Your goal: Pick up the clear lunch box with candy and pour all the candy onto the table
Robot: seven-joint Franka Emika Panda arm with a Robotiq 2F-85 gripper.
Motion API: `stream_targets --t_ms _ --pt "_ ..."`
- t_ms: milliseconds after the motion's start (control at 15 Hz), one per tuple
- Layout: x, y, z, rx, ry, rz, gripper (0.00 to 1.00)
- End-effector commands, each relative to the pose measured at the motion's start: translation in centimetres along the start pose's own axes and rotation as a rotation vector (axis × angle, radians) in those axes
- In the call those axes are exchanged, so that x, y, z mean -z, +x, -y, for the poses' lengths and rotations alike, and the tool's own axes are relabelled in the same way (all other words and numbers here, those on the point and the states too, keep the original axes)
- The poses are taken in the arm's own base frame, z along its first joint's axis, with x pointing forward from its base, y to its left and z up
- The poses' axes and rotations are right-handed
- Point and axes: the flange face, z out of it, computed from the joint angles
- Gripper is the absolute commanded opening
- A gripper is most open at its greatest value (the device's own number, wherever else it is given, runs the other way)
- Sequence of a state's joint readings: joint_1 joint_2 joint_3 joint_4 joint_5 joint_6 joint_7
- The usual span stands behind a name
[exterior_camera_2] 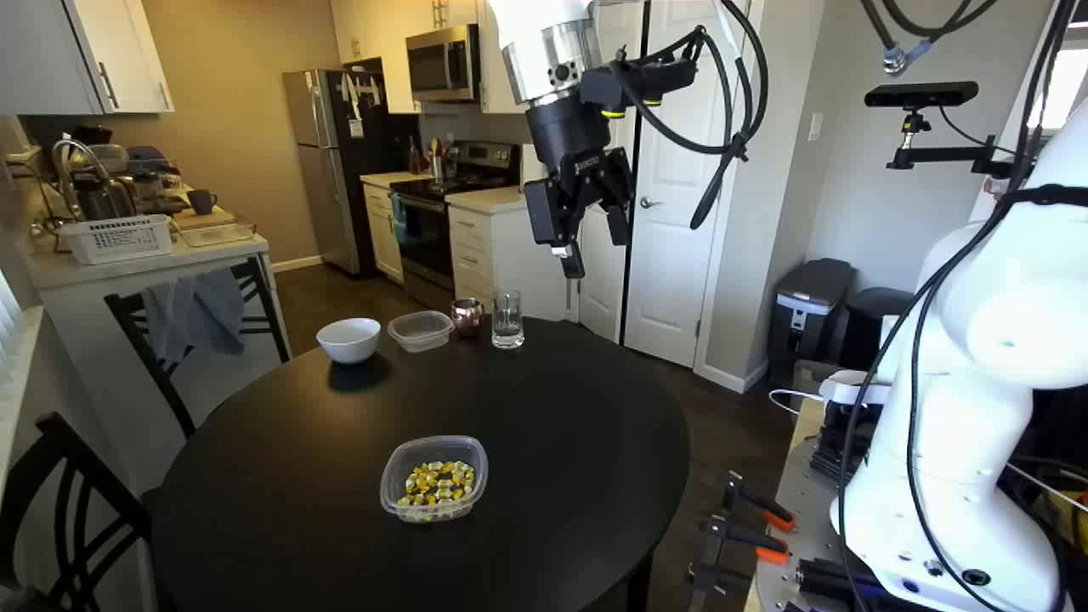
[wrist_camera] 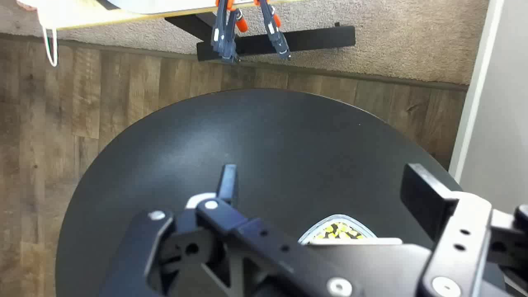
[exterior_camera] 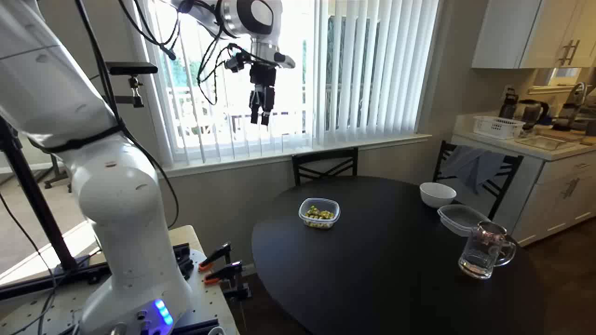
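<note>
The clear lunch box stands upright on the table, its rim showing in both exterior views (exterior_camera: pixel 321 200) (exterior_camera_2: pixel 436 441). The yellowish-gold candy (exterior_camera: pixel 319 213) (exterior_camera_2: pixel 436 483) lies inside it. The table (exterior_camera: pixel 386 265) (exterior_camera_2: pixel 561 476) is round and near-black. My gripper (exterior_camera: pixel 260 122) (exterior_camera_2: pixel 597 251) is open and empty, high above the table and apart from the box. In the wrist view the fingers (wrist_camera: pixel 324 181) are spread wide. One corner of the box (wrist_camera: pixel 340 217) with some candy (wrist_camera: pixel 339 232) shows below them; the gripper body hides the rest.
A white bowl (exterior_camera: pixel 436 195) (exterior_camera_2: pixel 349 340), another shallow clear container (exterior_camera: pixel 458 218) (exterior_camera_2: pixel 421 330), a glass mug (exterior_camera: pixel 479 253) (exterior_camera_2: pixel 507 323) and a copper mug (exterior_camera_2: pixel 467 317) stand across the table. Chairs (exterior_camera: pixel 326 165) are around it. Clamps (exterior_camera: pixel 223 265) stick out from the robot's base.
</note>
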State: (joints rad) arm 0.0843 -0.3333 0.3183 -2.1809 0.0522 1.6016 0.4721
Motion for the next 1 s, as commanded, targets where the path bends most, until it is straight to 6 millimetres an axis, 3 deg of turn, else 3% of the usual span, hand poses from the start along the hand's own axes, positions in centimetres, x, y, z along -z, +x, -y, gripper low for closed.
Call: stream_targets --t_ms 0,400,533,933 --pt "0.0 0.0 0.0 0.0 0.0 0.001 1.0" --pt "-0.2 0.5 0.3 -0.003 -0.006 0.001 1.0" --pt "-1.1 2.7 1.8 -0.001 -0.007 -0.013 1.0" --pt "-4.8 12.4 8.4 0.063 0.141 -0.191 1.0"
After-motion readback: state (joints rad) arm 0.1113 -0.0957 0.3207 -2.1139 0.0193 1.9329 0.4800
